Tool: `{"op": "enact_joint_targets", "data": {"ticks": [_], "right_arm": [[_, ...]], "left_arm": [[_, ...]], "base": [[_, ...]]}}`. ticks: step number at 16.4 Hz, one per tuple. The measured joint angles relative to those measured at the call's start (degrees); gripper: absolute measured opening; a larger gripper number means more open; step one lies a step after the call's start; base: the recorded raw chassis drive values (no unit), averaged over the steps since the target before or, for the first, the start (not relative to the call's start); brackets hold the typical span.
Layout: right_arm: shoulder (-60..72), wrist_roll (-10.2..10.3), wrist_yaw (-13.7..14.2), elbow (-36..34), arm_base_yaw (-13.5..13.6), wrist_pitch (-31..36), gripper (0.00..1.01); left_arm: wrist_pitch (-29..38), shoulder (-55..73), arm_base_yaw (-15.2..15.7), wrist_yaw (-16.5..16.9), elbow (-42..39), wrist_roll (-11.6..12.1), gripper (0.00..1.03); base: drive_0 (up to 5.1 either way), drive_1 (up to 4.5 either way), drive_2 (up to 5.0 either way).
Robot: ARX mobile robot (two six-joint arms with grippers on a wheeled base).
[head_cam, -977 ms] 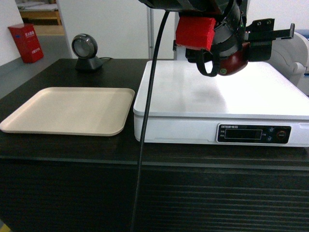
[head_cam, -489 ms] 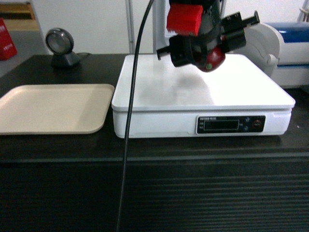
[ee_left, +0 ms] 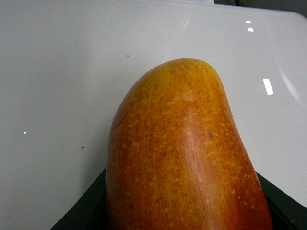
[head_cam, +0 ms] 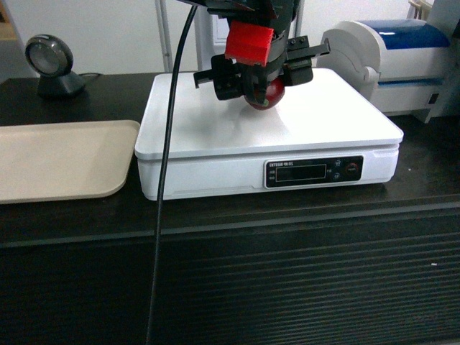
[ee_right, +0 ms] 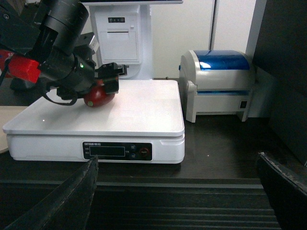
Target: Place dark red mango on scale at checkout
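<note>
One dark red mango [head_cam: 265, 95], carried by the left gripper [head_cam: 260, 75], has come down from above onto the white scale [head_cam: 215, 133], toward its twelve o'clock edge; release is starting.

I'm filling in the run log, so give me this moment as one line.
stage: lowering | left gripper: opening around dark red mango | mango: at scale platform, contact unclear | right gripper: open, idle, fingers

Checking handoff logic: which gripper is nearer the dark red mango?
Left. The left gripper is opening around the dark red mango over the scale; the right gripper hangs back in front of the checkout counter.
</note>
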Motion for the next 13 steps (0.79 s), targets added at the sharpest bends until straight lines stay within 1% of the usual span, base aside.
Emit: {"op": "enact_joint_targets", "data": {"ticks": [1, 2, 4, 5, 6, 7, 9, 10, 12, 13], "right_arm": [[0.0, 0.0, 0.0, 0.0, 0.0, 0.0, 0.98], [0.0, 0.0, 0.0, 0.0, 0.0, 0.0, 0.98], [0.0, 0.0, 0.0, 0.0, 0.0, 0.0, 0.98], [0.0, 0.0, 0.0, 0.0, 0.0, 0.0, 0.98], [0.0, 0.0, 0.0, 0.0, 0.0, 0.0, 0.98], [0.0, 0.0, 0.0, 0.0, 0.0, 0.0, 0.98], [0.0, 0.0, 0.0, 0.0, 0.0, 0.0, 0.98], [0.0, 0.0, 0.0, 0.0, 0.0, 0.02, 0.98], [0.0, 0.0, 0.0, 0.0, 0.0, 0.0, 0.98], [0.0, 0.0, -0.02, 0.0, 0.0, 0.0, 0.98]], "left_arm": [[-0.13, 0.35, 0.0, -0.02, -0.02, 0.79, 0.67], [0.09, 0.55, -0.02, 0.04, -0.04, 1.29, 0.76], [1.62, 0.55, -0.07, 0.74, -0.15, 1.46, 0.98], [2.45, 0.52, -0.07, 0.94, -0.63, 1.49, 0.99], [3.04, 0.46, -0.07, 1.11, -1.2, 1.49, 0.97], [4.76, 0.11, -0.07, 1.09, -2.51, 1.68, 0.98], [10.62, -2.21, 0.13, 0.22, -7.17, 4.55, 0.98], [15.19, -4.33, 0.48, 0.28, -10.62, 6.67, 0.98], [25.64, -10.67, 0.9, 2.78, -18.75, 12.11, 0.98], [30.71, -14.16, 0.96, 5.81, -22.75, 14.56, 0.98]], "base": [[0.0, 0.0, 0.0], [0.0, 0.0, 0.0], [0.0, 0.0, 0.0], [0.0, 0.0, 0.0], [0.0, 0.0, 0.0], [0.0, 0.0, 0.0], [0.0, 0.0, 0.0], [0.0, 0.0, 0.0], [0.0, 0.0, 0.0], [0.0, 0.0, 0.0]]}}
